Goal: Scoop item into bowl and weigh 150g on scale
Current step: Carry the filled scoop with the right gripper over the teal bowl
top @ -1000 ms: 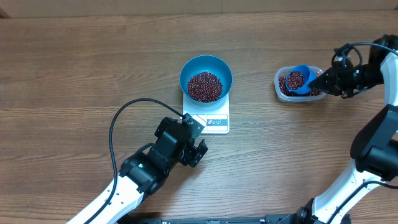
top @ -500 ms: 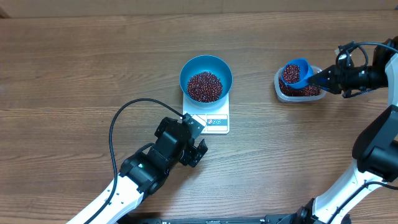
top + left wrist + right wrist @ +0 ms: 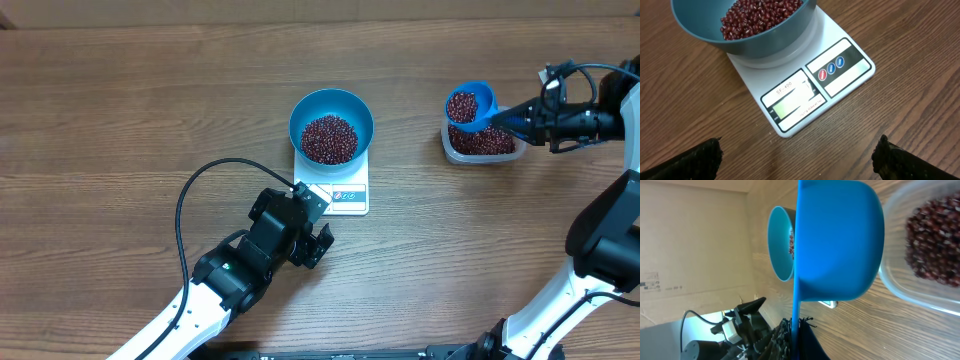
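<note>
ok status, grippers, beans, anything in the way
Left gripper open, empty, near scale. Right gripper shut on scoop, loaded with beans, above tub. On scale, bowl part filled. Nothing between scoop and bowl.

Claw (image 3: 797, 342): we see its dark fingers clamped on the scoop's thin handle, at the bottom edge.
Scoop (image 3: 840, 240): bright blue, straight ahead of the claw. Its rounded underside faces us, so we cannot see its contents.
Tub (image 3: 895, 287): clear plastic, right of the claw, partly covered by the scoop.
Beans (image 3: 932, 245): a dark red-brown heap inside the tub.
Bowl (image 3: 780, 245): blue, farther out, left of the scoop, a few beans showing inside.
Table (image 3: 920, 335): wood grain under the tub.
Other arm (image 3: 740, 325): low, left of the claw.
</note>
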### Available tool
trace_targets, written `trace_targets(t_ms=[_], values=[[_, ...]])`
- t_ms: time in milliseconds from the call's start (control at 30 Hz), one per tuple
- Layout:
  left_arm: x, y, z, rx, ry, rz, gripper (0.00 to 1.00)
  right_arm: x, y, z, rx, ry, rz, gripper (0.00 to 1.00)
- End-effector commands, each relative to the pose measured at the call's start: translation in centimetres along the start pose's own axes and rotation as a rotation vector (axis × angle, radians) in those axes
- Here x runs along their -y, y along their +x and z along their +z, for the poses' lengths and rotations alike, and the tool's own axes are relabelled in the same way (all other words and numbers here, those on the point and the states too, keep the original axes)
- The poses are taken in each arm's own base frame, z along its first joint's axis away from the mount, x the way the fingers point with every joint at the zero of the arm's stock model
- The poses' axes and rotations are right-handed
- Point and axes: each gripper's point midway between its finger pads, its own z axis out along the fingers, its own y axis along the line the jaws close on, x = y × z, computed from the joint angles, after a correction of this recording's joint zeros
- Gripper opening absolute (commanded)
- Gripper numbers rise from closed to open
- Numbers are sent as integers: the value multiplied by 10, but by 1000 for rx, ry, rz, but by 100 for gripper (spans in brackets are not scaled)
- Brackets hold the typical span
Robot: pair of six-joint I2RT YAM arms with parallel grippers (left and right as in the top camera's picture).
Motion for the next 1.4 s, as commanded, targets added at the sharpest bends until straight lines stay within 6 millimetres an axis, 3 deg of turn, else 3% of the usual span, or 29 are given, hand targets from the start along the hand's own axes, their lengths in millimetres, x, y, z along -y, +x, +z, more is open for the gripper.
trace_targets(t_ms=[0,300,633,833,1367], values=[[-1,1,-1,3,-3,8,100,-49,-5,-4,50,-55,-130,4],[-1,1,-1,3,-3,8,99,-101,5,16,7,-73,-216,4],[-1,1,-1,3,-3,8,100,-150,26,58,-104,-101,-323,4],[-1,1,-1,3,-2,8,99,-162,28,80,-131,-105,-337,4],[-2,1,-1,3,-3,8,100,-168,25,125,-149,16,-339,4]])
